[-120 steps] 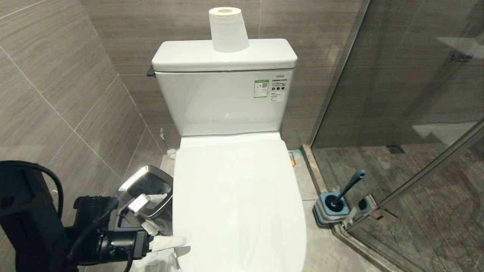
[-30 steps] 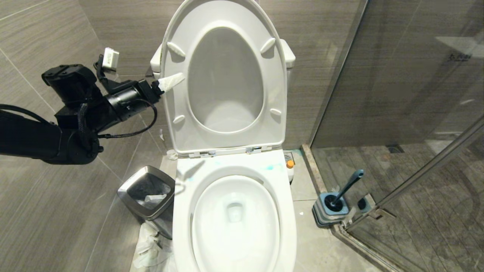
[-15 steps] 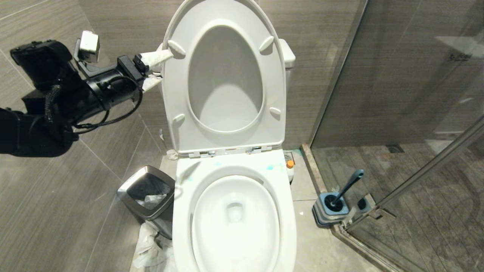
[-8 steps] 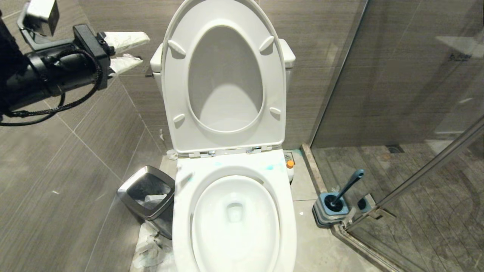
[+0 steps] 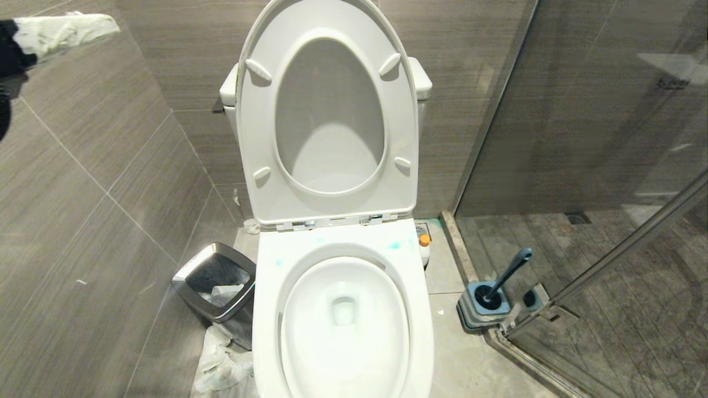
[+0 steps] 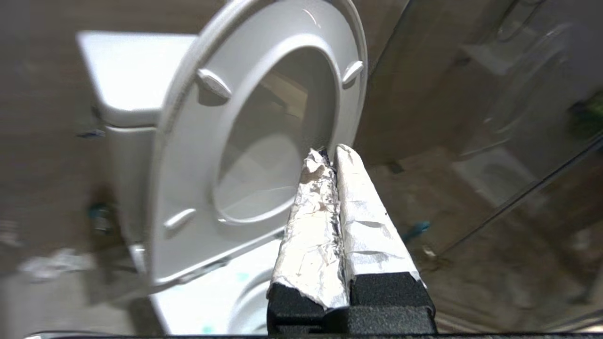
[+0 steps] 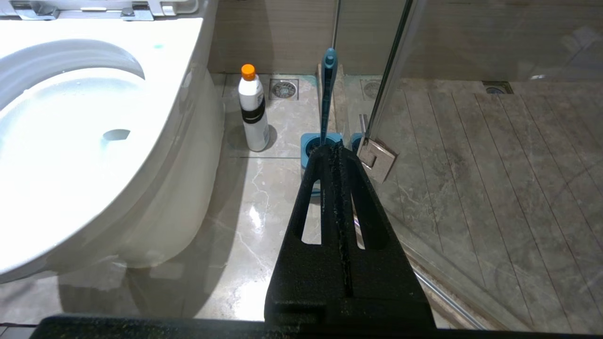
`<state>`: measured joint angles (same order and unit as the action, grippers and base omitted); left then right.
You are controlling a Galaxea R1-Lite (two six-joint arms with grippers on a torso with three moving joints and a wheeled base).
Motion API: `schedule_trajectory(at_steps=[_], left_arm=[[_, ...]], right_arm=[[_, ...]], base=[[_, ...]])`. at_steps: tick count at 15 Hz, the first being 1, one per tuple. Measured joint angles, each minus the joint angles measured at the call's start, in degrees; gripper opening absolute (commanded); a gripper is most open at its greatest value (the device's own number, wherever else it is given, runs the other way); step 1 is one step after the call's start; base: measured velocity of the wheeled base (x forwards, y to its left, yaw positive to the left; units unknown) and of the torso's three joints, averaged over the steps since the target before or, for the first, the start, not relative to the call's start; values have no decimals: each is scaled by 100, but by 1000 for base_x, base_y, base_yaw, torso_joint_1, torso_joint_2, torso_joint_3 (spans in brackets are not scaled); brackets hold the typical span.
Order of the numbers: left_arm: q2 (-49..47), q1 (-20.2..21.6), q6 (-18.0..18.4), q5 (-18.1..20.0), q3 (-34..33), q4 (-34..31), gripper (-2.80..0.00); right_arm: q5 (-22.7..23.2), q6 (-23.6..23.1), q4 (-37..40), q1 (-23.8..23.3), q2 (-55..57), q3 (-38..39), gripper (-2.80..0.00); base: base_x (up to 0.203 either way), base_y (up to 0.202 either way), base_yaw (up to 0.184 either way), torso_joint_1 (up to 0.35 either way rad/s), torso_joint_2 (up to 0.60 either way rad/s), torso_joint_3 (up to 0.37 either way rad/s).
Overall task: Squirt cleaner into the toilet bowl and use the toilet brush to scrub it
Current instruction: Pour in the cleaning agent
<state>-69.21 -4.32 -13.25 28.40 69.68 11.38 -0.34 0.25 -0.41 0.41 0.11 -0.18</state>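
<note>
Toilet bowl (image 5: 265, 309): straight ahead of you, centre of the floor.
Seat and lid (image 5: 251, 138): raised upright behind the bowl — leaning back on the tank (image 5: 228, 88).
Waste bin (image 5: 191, 271): on the floor just left of the bowl, against the left wall.
Bottle (image 7: 253, 113): standing on the floor right of the bowl, near the back wall.
Toilet brush (image 5: 511, 268): in its holder (image 5: 470, 315) further right — beside the glass door (image 5: 608, 110).
Left gripper (image 5: 66, 30): high up at your far left.
</note>
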Motion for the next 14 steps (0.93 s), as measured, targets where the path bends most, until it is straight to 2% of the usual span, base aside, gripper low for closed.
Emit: schedule_trajectory(at_steps=[2,4,10,14], left_arm=[[659,50,364,-257,-279,-272,-280],[1323,240,549,-379,-659,-396,-280],[3230,757,647,-415,-2246,-446,-280],[4398,605,890,-526,-3440,-450,-280]], right_arm=[[1,1,0,0,0,0,-280],[1,1,0,0,-1,0,-280],[0,4,0,0,-1,0,-280],[2,1,0,0,-1,0,-280]], base=[[0,0,0,0,0,0],[0,0,0,0,0,0],[0,0,0,0,0,0],[0,0,0,0,0,0]])
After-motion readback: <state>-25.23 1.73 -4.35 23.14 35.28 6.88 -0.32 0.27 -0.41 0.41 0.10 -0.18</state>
